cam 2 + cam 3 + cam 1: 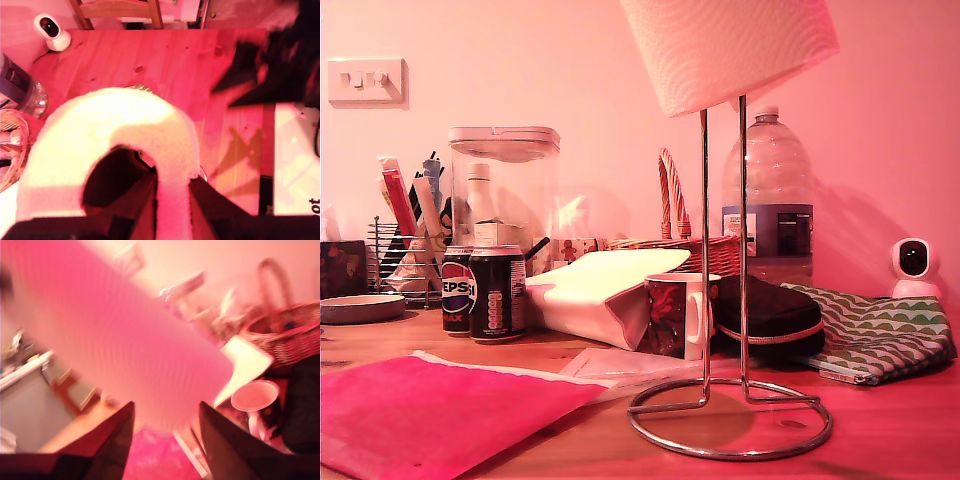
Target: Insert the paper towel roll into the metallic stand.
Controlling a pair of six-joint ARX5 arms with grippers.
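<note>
A: Where was the paper towel roll (728, 48)?

B: Up in the air, tilted, its lower end right at the tips of the two rods of the metallic stand (724, 300). Whether the rods had entered the core could not be told. The stand's ring base sat on the wooden worktop (880, 445).

A: And my first pincer (172, 200)?

B: It had hold of the roll by its wall: one finger inside the dark core, the other outside, closed tight on the paper between them. The roll's end filled the space straight ahead of that pincer, with the worktop far beyond it.

A: My second pincer (165, 427)?

B: Its fingers (112, 440) stood wide apart and gripped nothing. The roll's side loomed just ahead of it, blurred. Beyond it stood a mug (255, 397) and a wicker basket (290, 337).

A: Anything near the stand?

B: A pink envelope (430, 410) lay flat on the worktop beside the ring base, and the mug stood just behind it.
</note>
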